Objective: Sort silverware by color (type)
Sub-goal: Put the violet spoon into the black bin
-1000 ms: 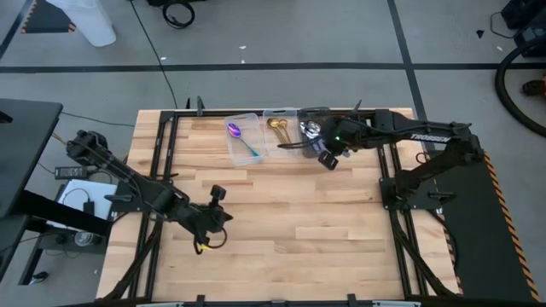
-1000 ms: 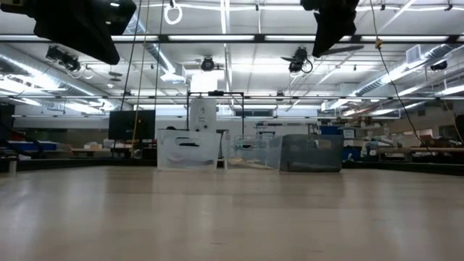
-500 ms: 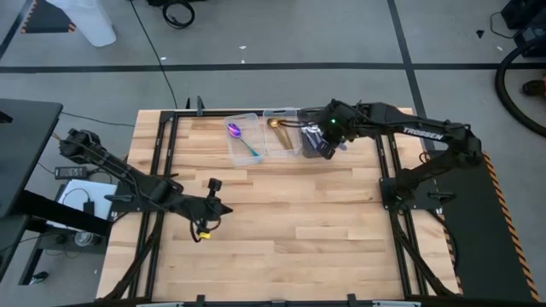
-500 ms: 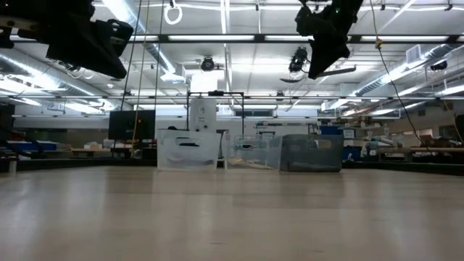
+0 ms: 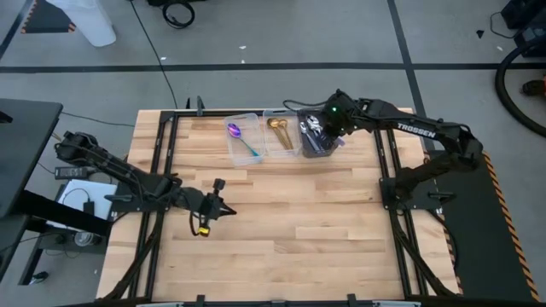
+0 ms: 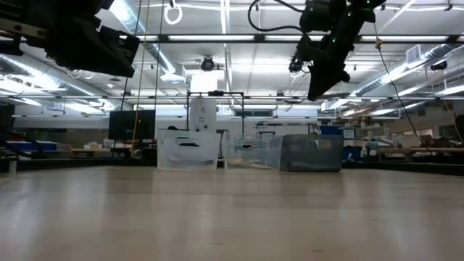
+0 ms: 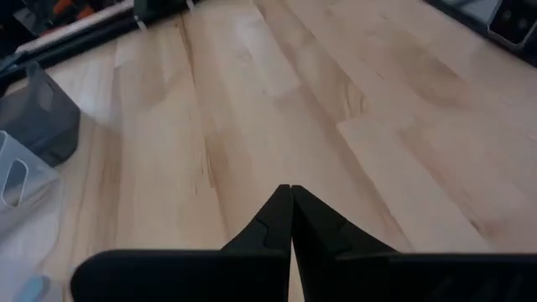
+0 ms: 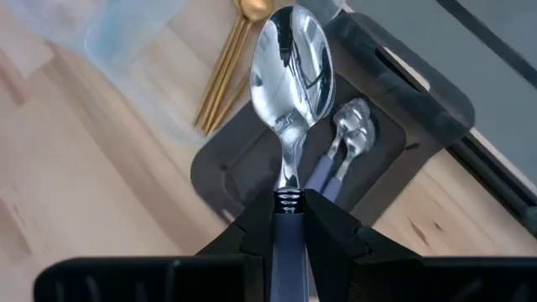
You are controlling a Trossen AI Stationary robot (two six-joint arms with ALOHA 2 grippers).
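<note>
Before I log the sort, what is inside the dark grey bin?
The dark grey bin holds silver utensils with blue-grey handles. The right gripper hangs above it, holding a silver spoon whose bowl covers part of the bin floor.

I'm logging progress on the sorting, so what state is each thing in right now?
Right pincer: shut on silver spoon, above dark grey bin.
Left pincer: shut, empty, over bare table.
Dark grey bin: holds silver utensils.
Middle clear bin: holds gold utensils.
Left clear bin: holds iridescent spoon.

Even, bright light falls from overhead ceiling strips (image 6: pixel 232 38). Glare glints on the silver spoon (image 8: pixel 291 63); the bins (image 7: pixel 33 126) in the left wrist view look soft.
</note>
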